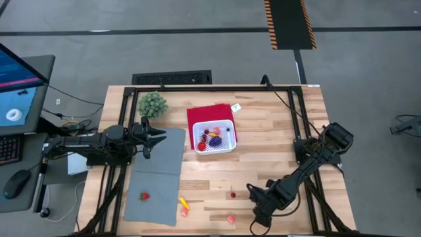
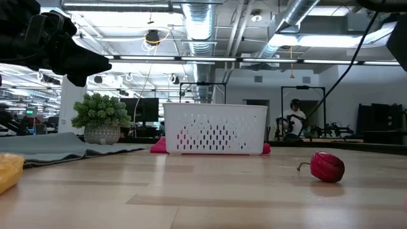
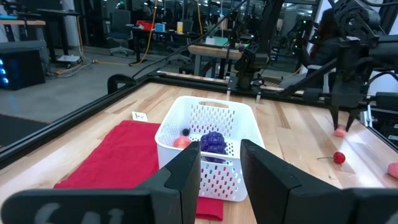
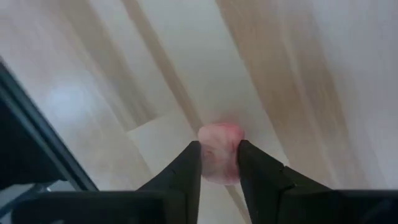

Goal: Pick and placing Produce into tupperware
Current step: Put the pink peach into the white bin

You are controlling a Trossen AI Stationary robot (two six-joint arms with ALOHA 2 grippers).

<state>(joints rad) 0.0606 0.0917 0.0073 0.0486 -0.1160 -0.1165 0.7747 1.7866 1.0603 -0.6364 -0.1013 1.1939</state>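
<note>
From my station I judge the next move hangs on one thing: the pink piece shows between the right gripper fingers, which are still parted, so I read the gripper as not yet clamped on it; it looks soft, rounded and matte against the pale grain of the table. In the high view that gripper is well away from the tupperware, at the near edge of the table on the right arm's side; the lift must carry the piece back across the wood toward the tupperware.

The tupperware is a white plastic basket with slotted walls, standing on a flat red cloth; a knobbly purple piece and some red bits already lie in it. A small red piece with a thin stalk lies between the tupperware and the right gripper; a red one lies on the grey mat and a yellow one at its edge, on the tupperware's left side.

The left gripper hovers over the grey mat, well short of the tupperware, fingers parted and holding nothing.
</note>
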